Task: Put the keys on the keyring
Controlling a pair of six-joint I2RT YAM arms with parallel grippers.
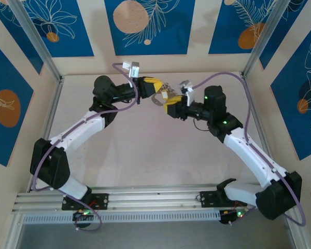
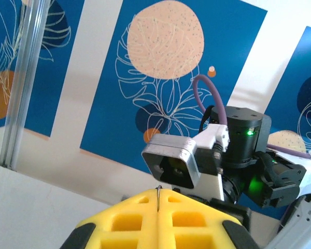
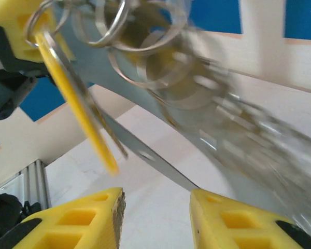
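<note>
Left gripper (image 2: 158, 198) is pressed together, pinching the keyring (image 3: 114, 31) in the air over the far middle of the table (image 1: 145, 150), likely presenting it to the right gripper (image 3: 155, 207), fingers spread and empty just below, yellow-headed key (image 3: 78, 109) dangling beside blurred rings; no writing readable.

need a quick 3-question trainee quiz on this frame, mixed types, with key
1. Multiple choice: what pinches the keyring? A) left gripper B) right gripper C) neither
2. True or false: the right gripper has its fingers apart.
3. Short answer: in the top view, over which part of the table do the two grippers meet?

Key: 1 A. 2 True. 3 The far middle.
</note>
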